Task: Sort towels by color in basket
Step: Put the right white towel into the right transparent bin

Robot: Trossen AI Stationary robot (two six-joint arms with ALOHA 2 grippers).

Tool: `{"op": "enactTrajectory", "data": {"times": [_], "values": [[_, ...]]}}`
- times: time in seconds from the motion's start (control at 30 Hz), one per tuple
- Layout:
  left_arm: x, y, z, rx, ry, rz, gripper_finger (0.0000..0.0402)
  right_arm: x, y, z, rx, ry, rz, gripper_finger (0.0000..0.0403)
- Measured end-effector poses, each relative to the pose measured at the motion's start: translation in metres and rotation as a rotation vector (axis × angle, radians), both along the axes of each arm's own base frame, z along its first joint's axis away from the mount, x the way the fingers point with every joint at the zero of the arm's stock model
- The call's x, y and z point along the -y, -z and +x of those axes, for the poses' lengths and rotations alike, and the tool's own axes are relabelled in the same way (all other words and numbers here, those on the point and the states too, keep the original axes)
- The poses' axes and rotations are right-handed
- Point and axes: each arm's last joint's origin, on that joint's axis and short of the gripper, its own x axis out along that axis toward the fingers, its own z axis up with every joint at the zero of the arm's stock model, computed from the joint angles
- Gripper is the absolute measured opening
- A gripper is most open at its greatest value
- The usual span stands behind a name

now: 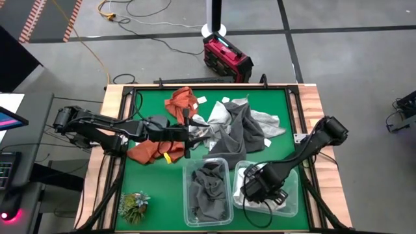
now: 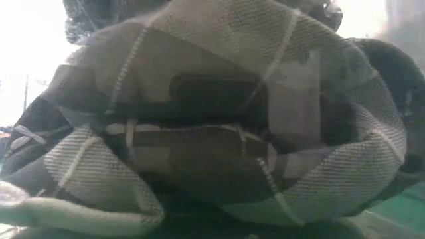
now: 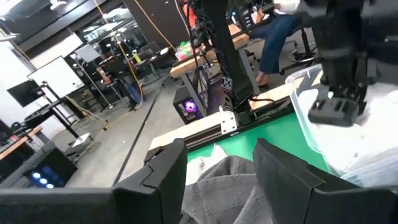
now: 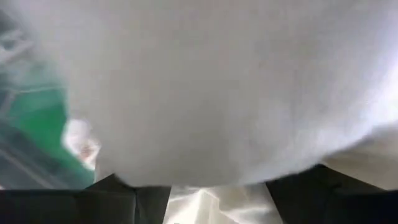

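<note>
High view shows me my right gripper [image 1: 260,184] low in the lower-right clear plastic bin [image 1: 290,199], over soft white cloth [image 1: 242,174], jaws spread, gripping nothing. My left gripper [image 1: 187,133], jaws parted and empty, hangs mid-frame over rumpled grey towels [image 1: 244,127]; rust-orange towels [image 1: 182,103] lie beside.

Soft matt cloth towels [image 1: 240,127], 2 clear glossy plastic bins [image 1: 190,195], matt green table mat [image 1: 273,101] edged in pale wood.
</note>
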Motion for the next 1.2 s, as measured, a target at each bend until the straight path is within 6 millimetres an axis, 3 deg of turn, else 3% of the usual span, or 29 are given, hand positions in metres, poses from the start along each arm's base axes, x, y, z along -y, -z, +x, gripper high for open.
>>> {"op": "enactTrajectory", "data": {"times": [0.43,0.6,0.83,1.0,1.2], "values": [[0.0,-0.001,0.0,0.005,0.0,-0.001,0.0173,0.01,-0.068,-0.007,-0.1,0.247,-0.076,0.0276],[0.0,-0.001,0.0,0.008,0.0,-0.002,0.0173,0.019,-0.091,-0.013,-0.007,0.288,-0.044,0.0276],[0.0,-0.001,0.0,0.01,0.0,-0.003,0.0173,0.039,-0.116,-0.025,0.19,0.38,-0.136,0.0276],[0.0,-0.001,0.0,0.01,0.0,-0.004,0.0173,0.047,-0.116,-0.023,0.225,0.505,-0.169,0.0276],[0.0,-0.001,0.0,0.01,0.0,-0.004,0.0173,0.05,-0.085,-0.01,0.146,0.567,-0.245,0.0274]]}}
